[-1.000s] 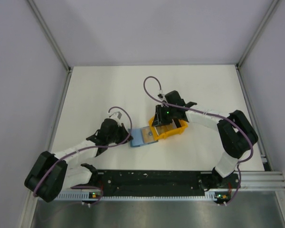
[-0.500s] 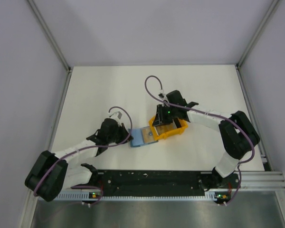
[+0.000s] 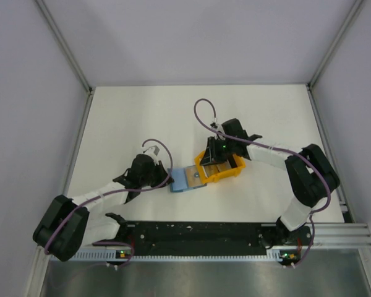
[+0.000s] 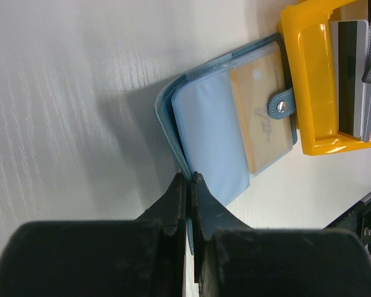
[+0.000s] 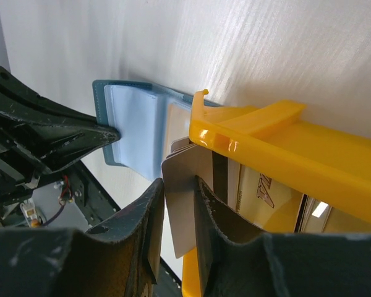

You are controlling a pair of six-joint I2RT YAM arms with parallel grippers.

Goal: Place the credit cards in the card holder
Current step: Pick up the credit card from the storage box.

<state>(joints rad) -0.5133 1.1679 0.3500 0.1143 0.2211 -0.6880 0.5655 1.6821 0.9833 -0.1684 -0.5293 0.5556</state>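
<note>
A: Report progress
B: Partly done. Note one tan card (image 4: 260, 114) already seated in a clear pocket of the card holder (image 4: 207, 124), lying open on the table (image 4: 68, 93), just beside the orange rack (image 4: 306, 93), apparently touching it
A: Confirm grips
B: For left gripper (image 4: 190, 182): pressed shut on the holder's cover edge, steadying it. For right gripper (image 5: 179, 181): still part open around one grey card (image 5: 179, 216) at the rack end nearest the holder
A: Remaining work?
B: Likely: close on the grey card, carry it across, slide into a free pocket, then repeat for the cards (image 4: 352, 68) standing in the rack

Glossy plastic rack (image 4: 309, 80), shiny-pocketed card holder (image 4: 216, 124), matt grained table (image 4: 62, 93).
</note>
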